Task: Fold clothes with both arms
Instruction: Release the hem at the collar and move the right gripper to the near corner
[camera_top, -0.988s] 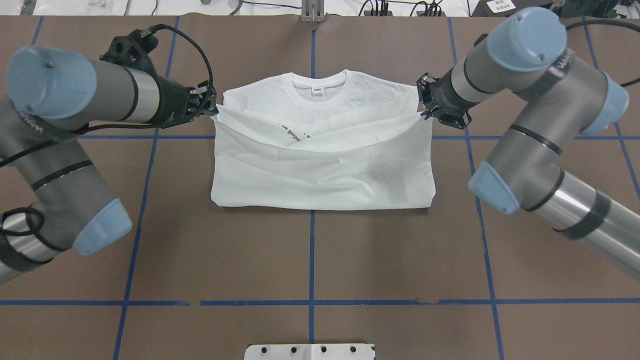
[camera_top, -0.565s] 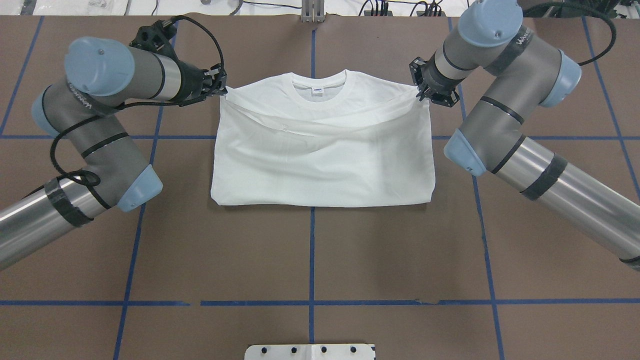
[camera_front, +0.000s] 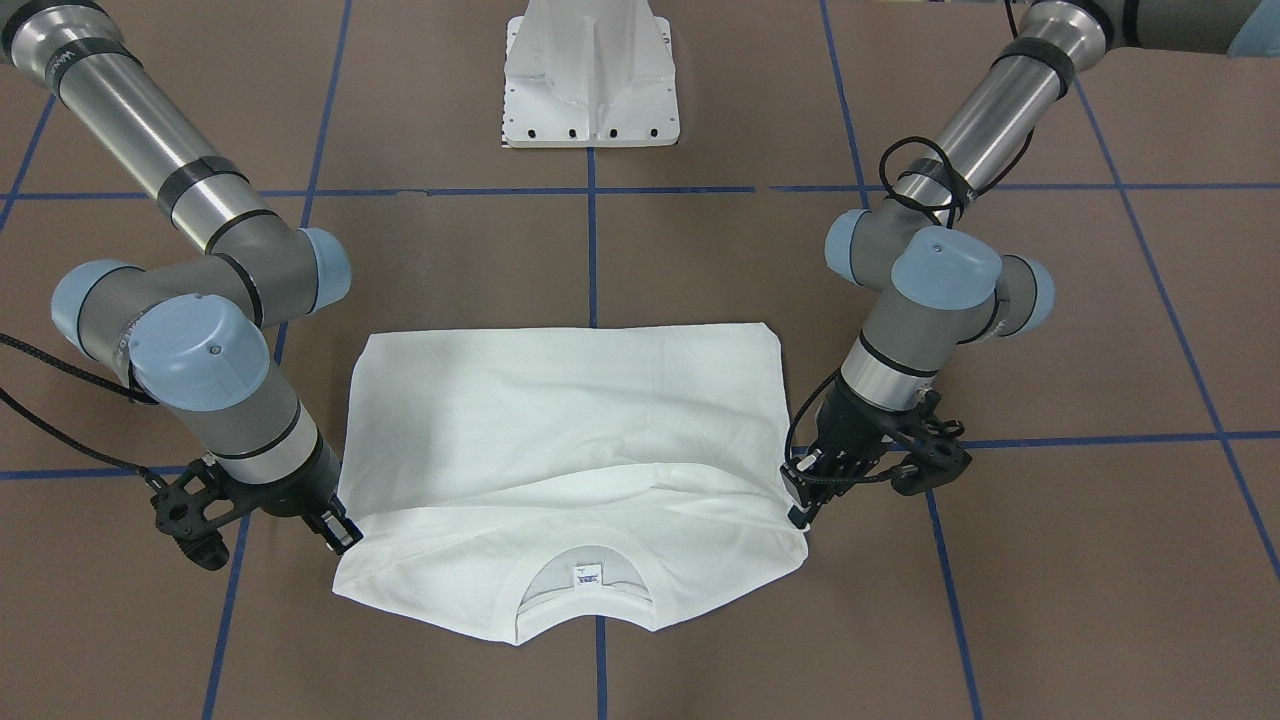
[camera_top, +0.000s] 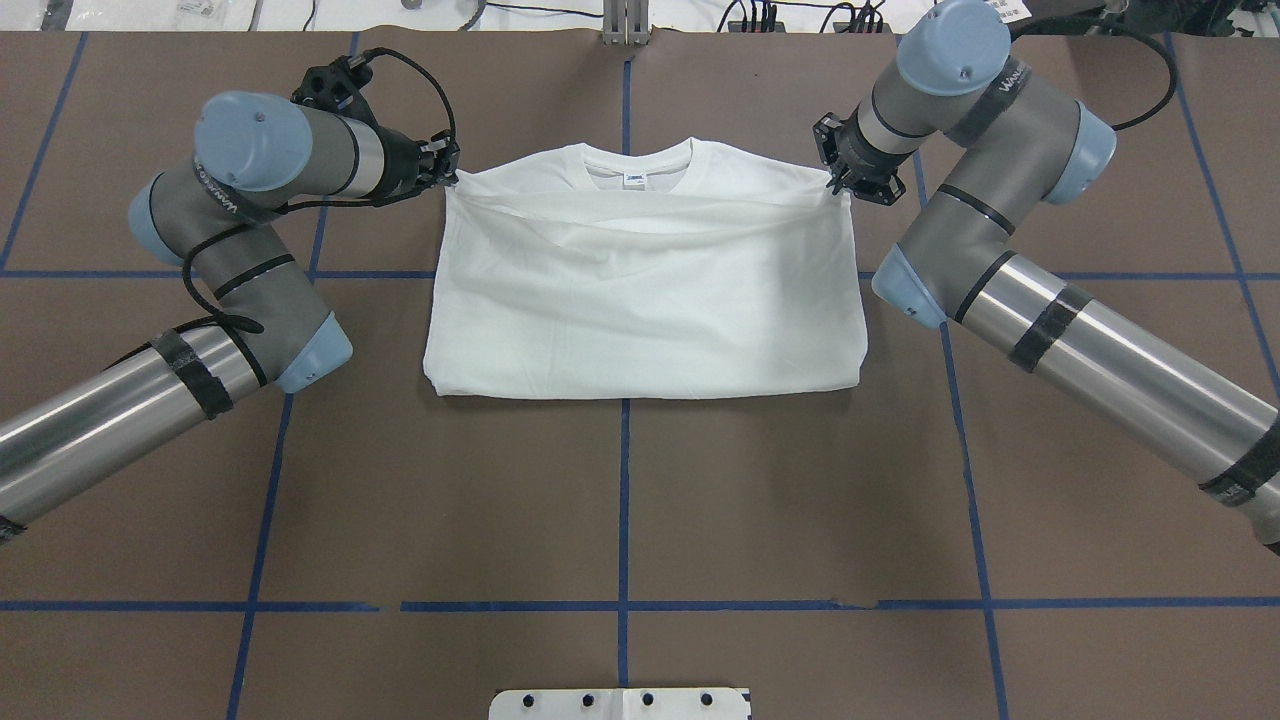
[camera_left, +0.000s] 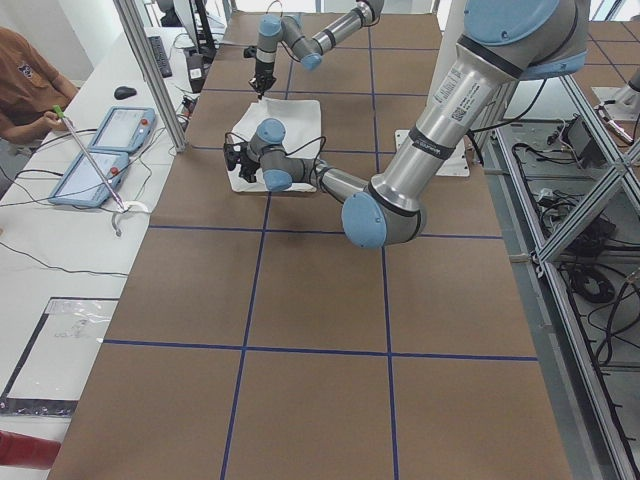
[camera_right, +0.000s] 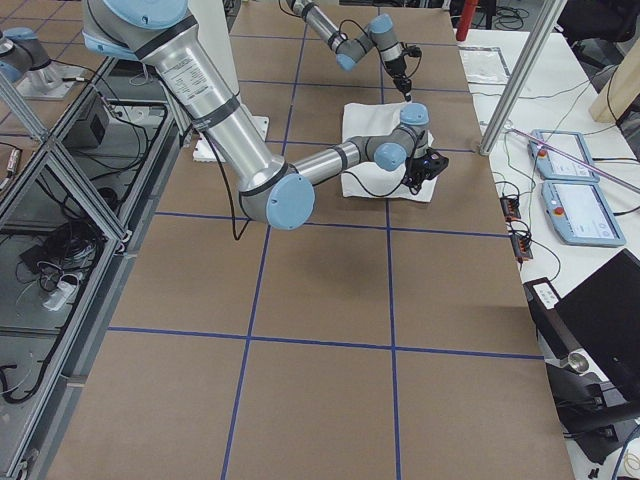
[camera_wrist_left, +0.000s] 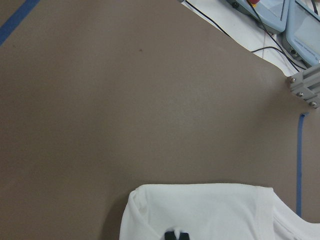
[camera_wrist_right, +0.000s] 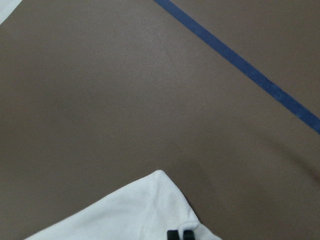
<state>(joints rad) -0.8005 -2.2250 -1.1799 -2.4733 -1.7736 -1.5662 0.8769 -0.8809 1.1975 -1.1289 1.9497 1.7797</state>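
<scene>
**benchrat:** so how far along is this fold, anyone?

**tapegrid:** More than halfway, I'd say. The white long-sleeved cotton T-shirt (camera_top: 640, 300) lies flat in the far middle of the brown table (camera_top: 620, 500), straddling the centre blue tape line (camera_top: 622, 500). No sleeves stick out, so they look tucked in. The lower half is doubled up over the chest, and its free edge sits just below the ribbed round collar (camera_top: 640, 160) and the small neck label (camera_top: 634, 180).

**benchrat:** and the grippers?

**tapegrid:** The left gripper (camera_top: 447, 172) and right gripper (camera_top: 835, 178) are each at a shoulder-side corner of that top layer. The fingers are pinched shut on the cloth, and both wrist cams show black tips right at the fabric edge.

**benchrat:** what's left then?

**tapegrid:** My guess is laying that edge down, letting go, then maybe one more fold across to make it compact. The edge sags a bit in the middle, so it could wrinkle.
</scene>
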